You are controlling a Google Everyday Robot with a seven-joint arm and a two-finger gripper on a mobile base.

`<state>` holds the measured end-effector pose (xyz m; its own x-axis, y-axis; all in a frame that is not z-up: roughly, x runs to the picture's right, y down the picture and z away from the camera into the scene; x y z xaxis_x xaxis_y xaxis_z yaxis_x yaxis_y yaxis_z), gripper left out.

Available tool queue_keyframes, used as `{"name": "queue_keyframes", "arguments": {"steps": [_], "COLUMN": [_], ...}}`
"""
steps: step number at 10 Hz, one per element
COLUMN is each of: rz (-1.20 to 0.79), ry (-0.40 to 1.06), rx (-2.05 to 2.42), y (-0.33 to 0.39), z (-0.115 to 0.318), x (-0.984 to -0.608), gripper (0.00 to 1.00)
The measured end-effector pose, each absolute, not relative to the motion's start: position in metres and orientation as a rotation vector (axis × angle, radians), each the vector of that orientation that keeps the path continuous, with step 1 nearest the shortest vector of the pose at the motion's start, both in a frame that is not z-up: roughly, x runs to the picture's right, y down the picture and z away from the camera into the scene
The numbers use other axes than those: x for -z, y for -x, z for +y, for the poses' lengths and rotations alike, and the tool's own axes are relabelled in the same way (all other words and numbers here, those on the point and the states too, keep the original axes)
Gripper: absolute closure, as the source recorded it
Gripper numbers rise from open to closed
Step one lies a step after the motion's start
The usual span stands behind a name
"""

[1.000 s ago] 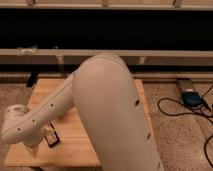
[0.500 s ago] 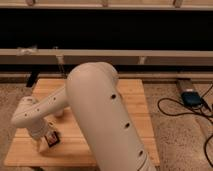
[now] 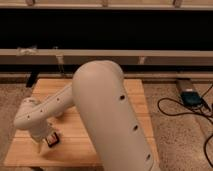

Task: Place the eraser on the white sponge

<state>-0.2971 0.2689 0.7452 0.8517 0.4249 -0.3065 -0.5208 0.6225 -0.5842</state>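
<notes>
Dim warm light, pincer (image 3: 43, 144) over table's (image 3: 75, 151) left

The pincer (image 3: 43, 144) is creamy white like the big arm (image 3: 107, 110), which has a few small dark dots. It hangs low at the front left of the surface (image 3: 136, 97), just beside the eraser (image 3: 54, 140), which is black with a bit of red. The surface is light yellow-brown wood with thin lines between its boards, the floor (image 3: 175, 140) is grey-brown with tiny speckles, and a black cable (image 3: 161, 105) lies there near a dark blue-grey box (image 3: 190, 97).
</notes>
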Motion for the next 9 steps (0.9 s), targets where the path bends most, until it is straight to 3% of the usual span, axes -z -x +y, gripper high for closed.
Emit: {"name": "queue_keyframes", "arguments": {"steps": [6, 9], "rz": [-0.009, -0.078], "ry": [0.671, 0.654], "rx": [-0.590, -0.594], "y": [0.176, 0.151], "z": [0.274, 0.274], "x": [-0.658, -0.630], "gripper": [0.20, 0.20]}}
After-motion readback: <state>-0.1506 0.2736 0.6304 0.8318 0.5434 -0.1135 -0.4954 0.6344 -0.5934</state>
